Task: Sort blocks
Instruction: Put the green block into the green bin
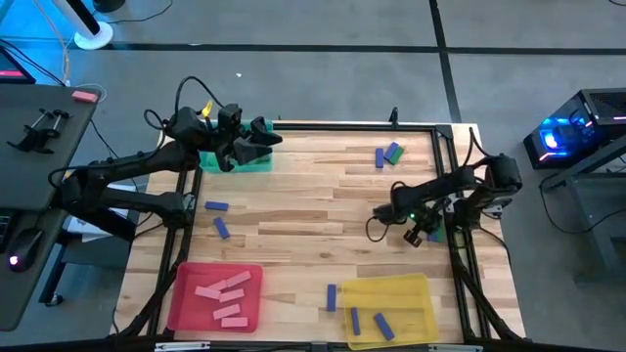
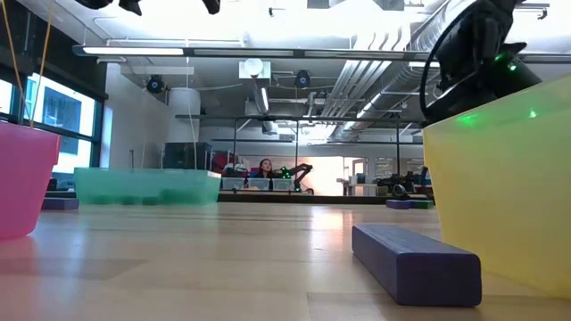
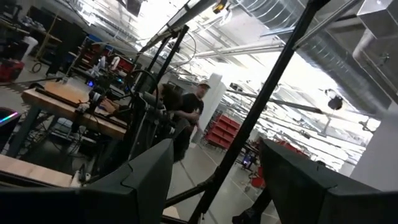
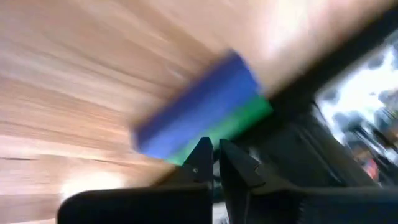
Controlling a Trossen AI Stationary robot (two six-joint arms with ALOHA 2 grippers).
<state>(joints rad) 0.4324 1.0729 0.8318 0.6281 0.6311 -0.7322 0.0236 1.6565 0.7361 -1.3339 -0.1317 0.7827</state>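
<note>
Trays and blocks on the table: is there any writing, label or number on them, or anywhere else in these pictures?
No readable text in any view.
Red tray, yellow tray, green tray: plain, no labels.
Blocks, e.g. the blue one in the low view: no markings.
Room behind: any signs are too small or blurred to read.

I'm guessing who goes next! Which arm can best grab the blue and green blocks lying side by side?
Right. Its shut gripper points straight at the blue block and green block, close ahead. The left gripper hangs open over the green tray, far across the table.
</note>
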